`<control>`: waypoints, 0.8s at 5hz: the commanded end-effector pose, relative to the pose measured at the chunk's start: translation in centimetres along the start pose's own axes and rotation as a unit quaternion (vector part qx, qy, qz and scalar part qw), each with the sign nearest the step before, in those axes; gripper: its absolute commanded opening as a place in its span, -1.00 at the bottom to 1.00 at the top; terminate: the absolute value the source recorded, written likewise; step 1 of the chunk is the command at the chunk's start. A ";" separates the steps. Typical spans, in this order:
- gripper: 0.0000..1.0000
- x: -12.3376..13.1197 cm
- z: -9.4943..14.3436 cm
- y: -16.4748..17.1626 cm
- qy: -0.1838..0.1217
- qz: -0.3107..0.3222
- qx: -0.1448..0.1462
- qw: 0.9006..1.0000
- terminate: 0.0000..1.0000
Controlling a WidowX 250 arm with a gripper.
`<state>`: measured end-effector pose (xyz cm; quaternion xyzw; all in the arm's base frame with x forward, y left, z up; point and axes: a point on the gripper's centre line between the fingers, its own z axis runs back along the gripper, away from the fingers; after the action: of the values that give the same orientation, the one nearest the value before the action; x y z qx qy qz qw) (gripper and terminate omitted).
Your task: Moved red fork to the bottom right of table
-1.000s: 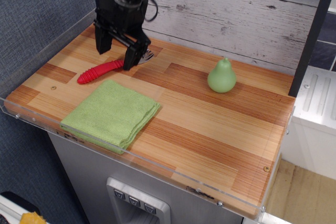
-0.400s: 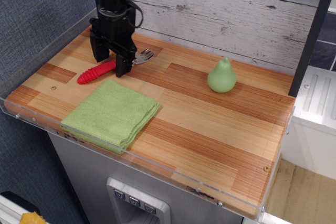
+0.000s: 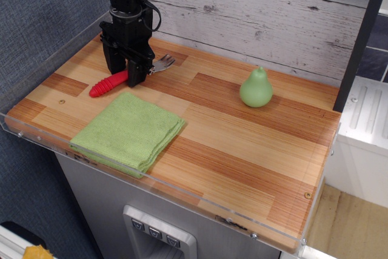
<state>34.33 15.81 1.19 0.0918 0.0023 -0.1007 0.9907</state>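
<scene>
Weathered grey planks behind, blue fabric wall to one side, striped wooden surface [image 3: 242, 144] with a clear rim in front. Green cloth [image 3: 128, 130] taken as landmark. Fork [image 3: 121, 79] flat on the wood just behind the cloth, apart from it, red handle slanting toward the blue wall, silver tines poking out on the far side of the pincer. Pincer [image 3: 125, 72] lowered over the fork's middle, spread wide enough to straddle the handle, one finger behind it and one in front; whether the fingers touch the handle cannot be told. Nothing lifted, nothing held as far as shown. Green pear [image 3: 256, 87] well apart from the cloth, toward the grey planks and further along the surface.

Judged progress: early. Approach and alignment look done; closing, lifting, carrying and setting down all left. Goal corner, at the near edge far along from the cloth, bare and unvisited. Fork nowhere near it yet.
</scene>
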 end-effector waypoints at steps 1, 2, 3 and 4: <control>-1.00 0.2 2.3 0.5 -0.016 0.000 0.029 0.999 -1.00; -1.00 -0.1 3.6 0.8 -0.028 0.011 0.039 0.999 -1.00; -1.00 -0.4 4.9 0.5 -0.022 0.026 0.066 0.997 -1.00; -1.00 -0.9 6.5 -0.3 -0.018 0.049 0.082 0.995 -1.00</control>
<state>32.66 13.98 5.35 0.1590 0.0043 -0.0545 0.9858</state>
